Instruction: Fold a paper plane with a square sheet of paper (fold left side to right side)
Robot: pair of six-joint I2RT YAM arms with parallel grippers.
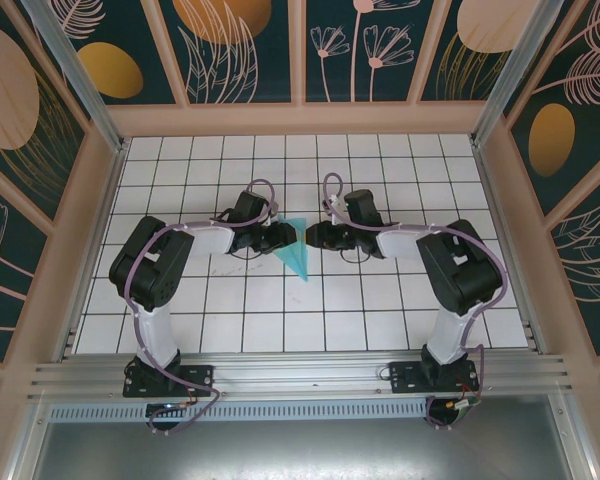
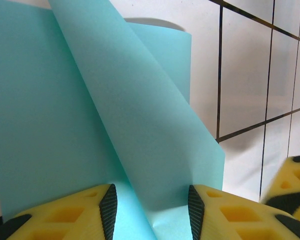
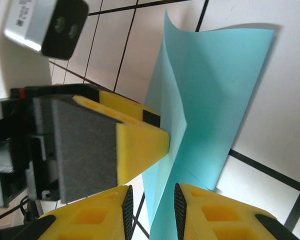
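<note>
The turquoise square sheet of paper (image 1: 300, 255) lies mid-table, folded into a slim wedge pointing toward the arms, the shape of the paper plane. My left gripper (image 1: 283, 237) is at its left edge and my right gripper (image 1: 313, 237) at its right edge. In the left wrist view the paper (image 2: 65, 125) has a flap curling up between the jaws of the left gripper (image 2: 151, 210), which stand wide apart. In the right wrist view a raised edge of the paper (image 3: 215, 100) runs through the narrow gap of the right gripper (image 3: 152, 212). A left fingertip (image 3: 140, 142) touches the paper there.
The white grid-tiled table (image 1: 380, 310) stretches all around the paper. Patterned walls (image 1: 300, 50) close in the back and sides. A metal rail (image 1: 300, 375) carrying both arm bases runs along the near edge. A right gripper finger (image 2: 290, 185) shows close by in the left wrist view.
</note>
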